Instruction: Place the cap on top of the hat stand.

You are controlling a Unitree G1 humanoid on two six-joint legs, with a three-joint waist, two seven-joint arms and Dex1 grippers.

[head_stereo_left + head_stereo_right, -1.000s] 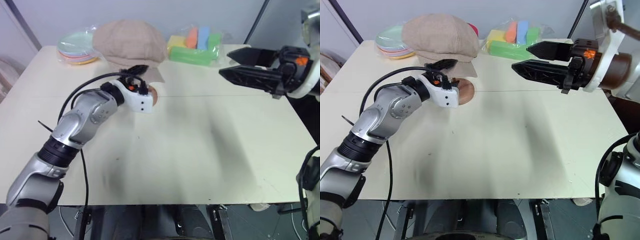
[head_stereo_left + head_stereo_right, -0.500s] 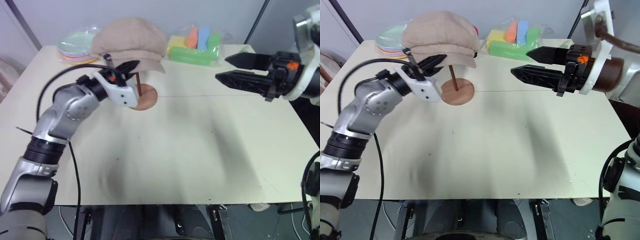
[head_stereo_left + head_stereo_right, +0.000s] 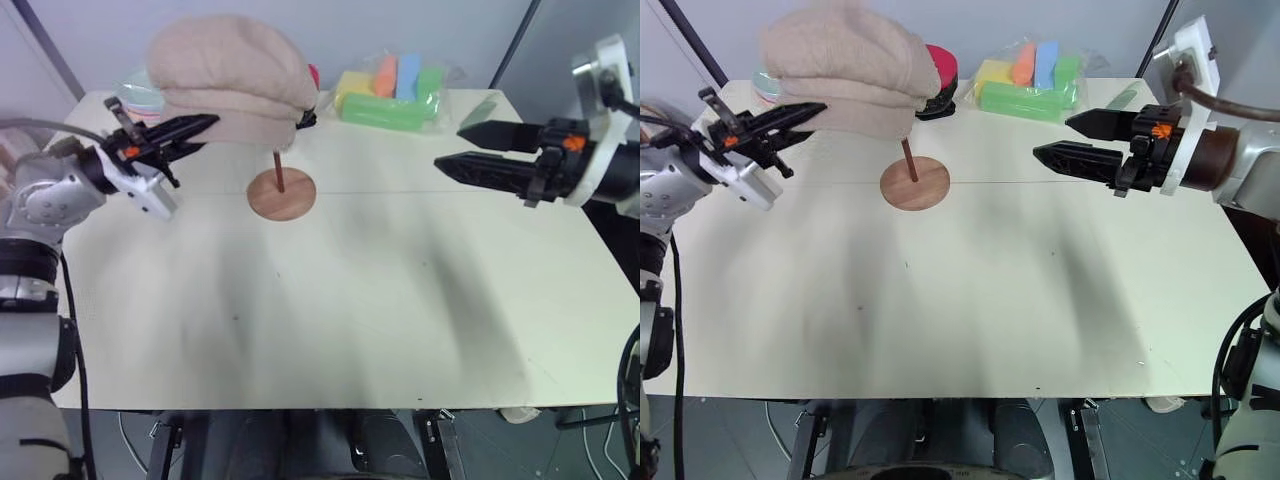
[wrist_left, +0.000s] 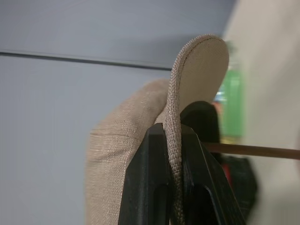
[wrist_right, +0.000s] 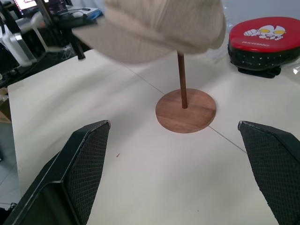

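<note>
The left gripper (image 3: pixel 190 128) is pinched tight on the brim of the cap (image 3: pixel 225 75); the left wrist view shows the stitched edge of the brim clamped between its two black fingers (image 4: pixel 140 187). A second ago those fingers stood half apart near the foot of the stand while the cap lay on the far side of the table. Since then they have closed on the brim and carried the cap up and to the left, so it now hangs in the air over the hat stand (image 3: pixel 281 190).

The stand's round base and thin rod are plain to see, but its top disc is hidden under the crown. I cannot tell whether the cap already touches that disc; it seems to sit off to the left of the rod. By my reading the pick-up is done and the task is at the centring and lowering step, with the release still to come.

The right gripper (image 3: pixel 462 150) hovers spread wide and empty on the right, well apart from the stand.

The near half of the table (image 3: pixel 400 320) gives the arms free room. The far edge is busier: a red and black pad (image 3: pixel 937 85) lies just behind the stand, a bag of bright foam blocks (image 3: pixel 392 92) sits far right, and a stack of pastel plates (image 3: pixel 130 92) far left, partly behind the cap.
</note>
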